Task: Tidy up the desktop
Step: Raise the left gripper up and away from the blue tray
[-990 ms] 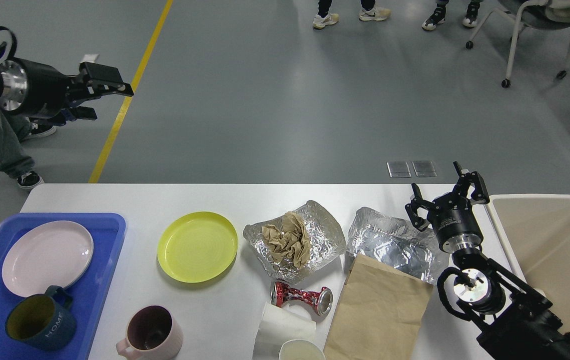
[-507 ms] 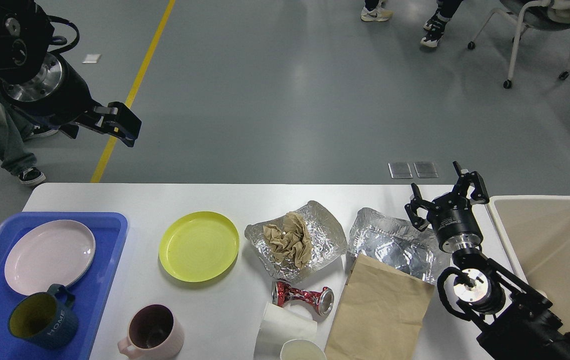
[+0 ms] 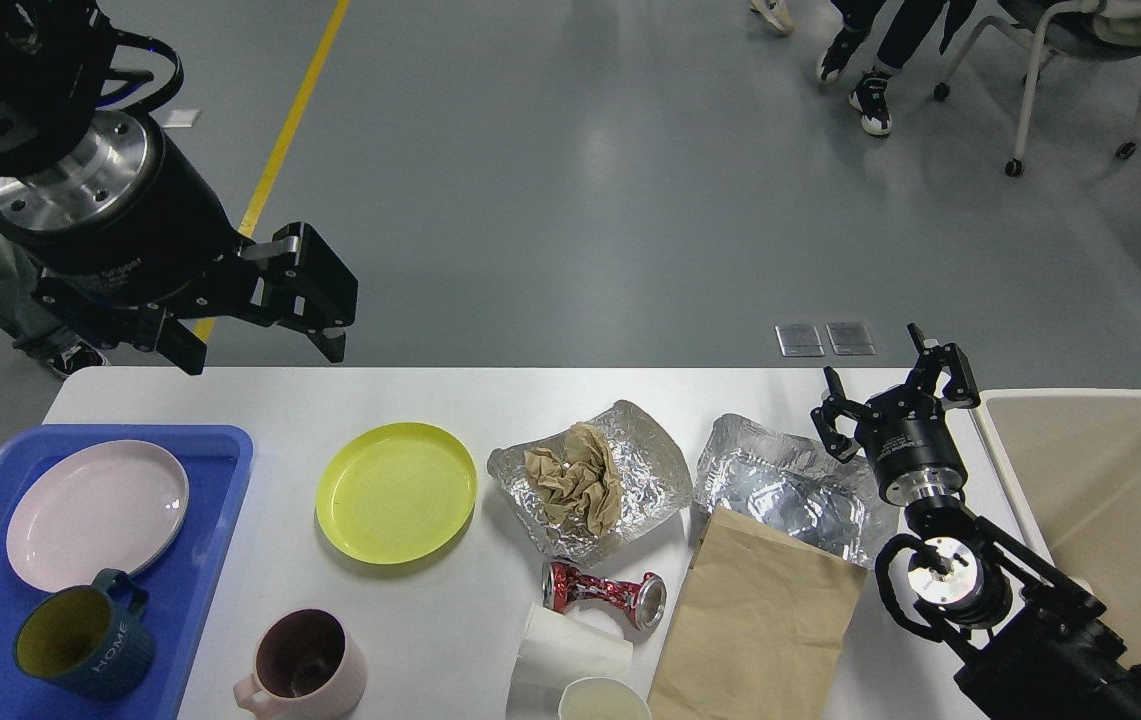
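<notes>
The white desktop [image 3: 490,400] holds a yellow plate [image 3: 396,492], a pink mug [image 3: 302,668], a foil sheet with crumpled brown paper [image 3: 582,484], a second foil sheet [image 3: 780,490], a crushed red can [image 3: 604,592], a brown paper bag [image 3: 760,625] and a white paper cup [image 3: 570,655]. My left gripper [image 3: 260,330] is open and empty, high above the desktop's far left edge. My right gripper [image 3: 895,395] is open and empty, well above the far right of the desktop, beside the second foil sheet.
A blue tray [image 3: 200,480] at the left holds a pink plate [image 3: 95,512] and a dark blue mug [image 3: 80,645]. A beige bin [image 3: 1110,500] stands at the right edge. A chair [image 3: 1070,60] and people's legs are on the floor beyond.
My left arm has swung slightly up and to the right, its gripper staying open. My right arm has not moved. People in the background have walked.
</notes>
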Available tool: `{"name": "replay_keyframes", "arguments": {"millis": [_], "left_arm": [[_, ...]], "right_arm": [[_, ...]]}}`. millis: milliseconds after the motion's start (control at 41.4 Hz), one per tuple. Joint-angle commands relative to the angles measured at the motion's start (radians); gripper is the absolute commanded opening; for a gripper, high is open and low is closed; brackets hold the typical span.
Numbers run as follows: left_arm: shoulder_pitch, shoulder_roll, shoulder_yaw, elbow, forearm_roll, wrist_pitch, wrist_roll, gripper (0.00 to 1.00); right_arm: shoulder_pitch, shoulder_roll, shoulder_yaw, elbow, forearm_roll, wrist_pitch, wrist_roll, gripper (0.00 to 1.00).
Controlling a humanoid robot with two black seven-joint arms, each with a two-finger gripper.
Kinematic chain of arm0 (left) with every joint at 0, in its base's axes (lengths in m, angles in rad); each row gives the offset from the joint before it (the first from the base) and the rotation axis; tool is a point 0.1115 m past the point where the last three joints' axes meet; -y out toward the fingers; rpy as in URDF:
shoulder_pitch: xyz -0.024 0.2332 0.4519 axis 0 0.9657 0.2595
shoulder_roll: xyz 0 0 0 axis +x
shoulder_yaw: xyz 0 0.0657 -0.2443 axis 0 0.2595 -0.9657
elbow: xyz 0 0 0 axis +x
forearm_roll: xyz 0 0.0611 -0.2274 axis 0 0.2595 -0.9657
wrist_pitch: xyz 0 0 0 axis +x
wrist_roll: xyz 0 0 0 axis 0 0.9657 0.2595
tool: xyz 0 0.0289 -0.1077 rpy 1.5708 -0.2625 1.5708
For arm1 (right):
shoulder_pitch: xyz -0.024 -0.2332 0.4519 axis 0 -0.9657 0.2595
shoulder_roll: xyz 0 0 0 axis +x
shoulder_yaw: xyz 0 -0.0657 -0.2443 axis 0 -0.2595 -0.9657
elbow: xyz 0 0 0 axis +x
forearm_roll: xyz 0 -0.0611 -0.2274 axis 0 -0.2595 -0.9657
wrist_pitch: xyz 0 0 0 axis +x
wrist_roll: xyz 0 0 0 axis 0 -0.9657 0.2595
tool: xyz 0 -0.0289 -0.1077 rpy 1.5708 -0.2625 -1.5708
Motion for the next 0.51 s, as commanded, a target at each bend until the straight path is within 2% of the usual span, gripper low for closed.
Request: {"name": "replay_keyframes", "arguments": {"millis": [0,290,483], "left_arm": [[-0.011,-0.012,0.001,-0.019,-0.007,0.001,-0.002,0.97],[0.014,-0.003,-0.010,-0.009,0.007,0.029,-0.009,0.97],[0.184,0.028,-0.031,0.003,0.018,0.075,0.003,0.97]], "right_arm": [[0.000,0.000,0.000,0.001,0.000,0.000,0.000,1.00],[0.000,-0.001,0.000,0.001,0.000,0.000,0.000,1.00],[0.000,-0.001,0.000,0.001,0.000,0.000,0.000,1.00]]}}
